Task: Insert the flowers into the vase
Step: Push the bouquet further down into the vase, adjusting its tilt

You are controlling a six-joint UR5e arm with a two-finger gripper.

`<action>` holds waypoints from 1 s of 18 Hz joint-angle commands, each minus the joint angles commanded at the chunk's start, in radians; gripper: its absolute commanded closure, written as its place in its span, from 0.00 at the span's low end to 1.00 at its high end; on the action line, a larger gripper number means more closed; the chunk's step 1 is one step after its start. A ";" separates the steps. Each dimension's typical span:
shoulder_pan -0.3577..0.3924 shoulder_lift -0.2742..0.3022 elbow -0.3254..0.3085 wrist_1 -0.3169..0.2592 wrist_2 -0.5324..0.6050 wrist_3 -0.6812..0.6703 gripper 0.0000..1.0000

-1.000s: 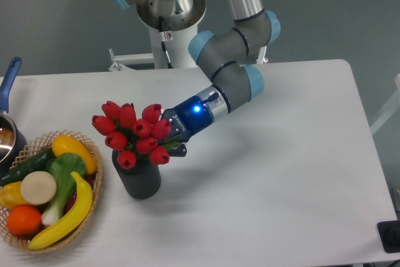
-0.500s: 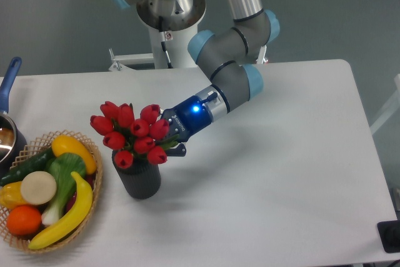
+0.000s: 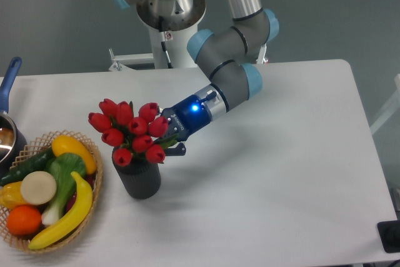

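Note:
A bunch of red tulip flowers (image 3: 129, 131) stands with its lower part inside the mouth of the dark grey ribbed vase (image 3: 140, 179), left of the table's middle. The buds spread above the rim, tilted a little to the left. My gripper (image 3: 170, 144) reaches in from the right, just above the vase's rim, and is shut on the green stems of the bunch. The stems inside the vase are hidden.
A woven basket (image 3: 95, 175) of fruit and vegetables sits right beside the vase on its left. A pot with a blue handle (image 3: 7, 85) is at the far left edge. A black object (image 3: 390, 236) lies at the table's front right corner.
The bunch and my gripper have shifted slightly left.

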 joint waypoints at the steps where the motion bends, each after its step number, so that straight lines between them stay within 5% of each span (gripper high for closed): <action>1: 0.002 0.000 0.000 0.000 0.000 0.000 0.69; 18: -0.002 0.037 0.002 0.000 0.000 -0.003 0.51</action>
